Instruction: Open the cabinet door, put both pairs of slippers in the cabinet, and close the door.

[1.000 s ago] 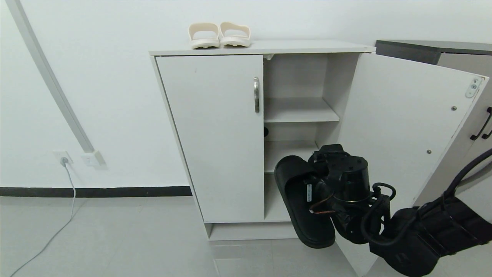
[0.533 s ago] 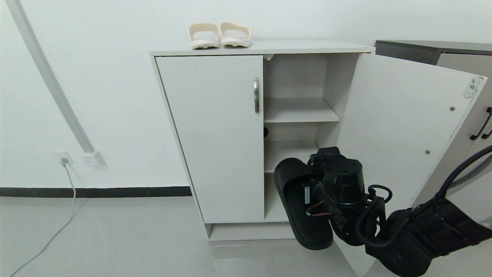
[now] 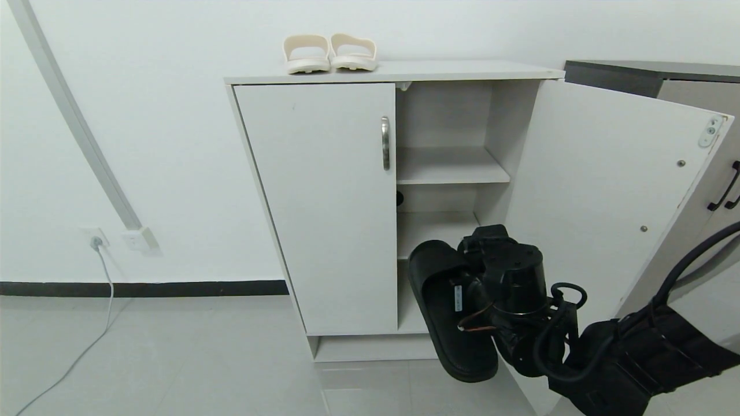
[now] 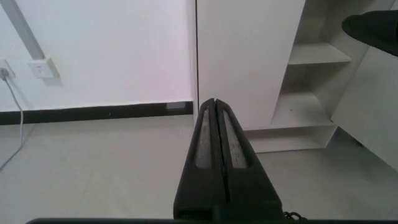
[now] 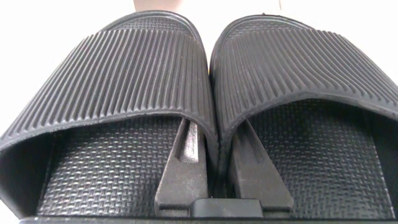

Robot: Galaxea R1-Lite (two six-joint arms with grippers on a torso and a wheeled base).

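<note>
Progress is sitting near halfway: the cabinet door [image 3: 601, 196] is standing wide open, and the right tool [image 5: 214, 158] is clamping the black slippers [image 3: 451, 312], ribbed straps and pebbled footbeds showing, side by side before the lower shelf [image 3: 430, 231]. The cream slippers [image 3: 329, 53] are waiting on the cabinet top [image 3: 462, 70], the door-closing too. The left tool [image 4: 215, 124] is hanging clenched, empty.

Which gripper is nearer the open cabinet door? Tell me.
Right. The right gripper, holding the black slippers, is just in front of the open door; the left gripper hangs back over the floor.
</note>
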